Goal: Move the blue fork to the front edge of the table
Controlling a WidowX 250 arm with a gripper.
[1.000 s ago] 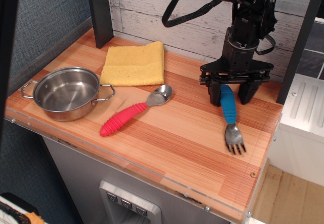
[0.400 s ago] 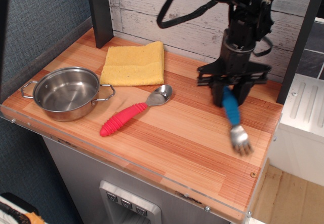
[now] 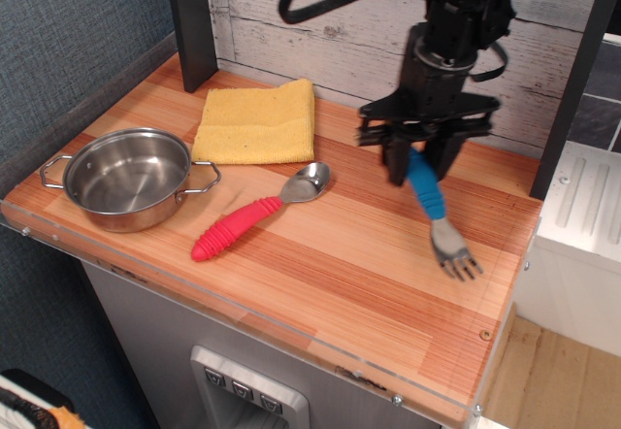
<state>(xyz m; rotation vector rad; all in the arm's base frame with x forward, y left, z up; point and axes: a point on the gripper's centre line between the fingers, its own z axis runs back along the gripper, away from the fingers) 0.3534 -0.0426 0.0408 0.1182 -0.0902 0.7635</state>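
Single view, from above the near edge of the table (image 3: 320,303):

Gripper (image 3: 419,162): far right of the tabletop, jaws closed on the upper end of the blue fork (image 3: 427,194); a second ago it stood lower and further right, fingers down at the wood; now it is raised and shifted left.

Blue fork: hanging tilted from the jaws, handle up, tines down and to the right; a second ago the tines lay flat on the wood; now they appear lifted clear or barely touching, which cannot be told for certain; judgement: pickup done, carry toward the near edge underway.

Other items: red spoon (image 3: 254,214) at centre; steel pot (image 3: 128,177) near left; yellow cloth (image 3: 258,121) far centre; all unmoved, all well apart from the fork.

Open room: bare wood from the fork down to the near edge along the right side; clear strip marks that edge; right edge lies close to the tines, so overshoot rightward risks a drop.
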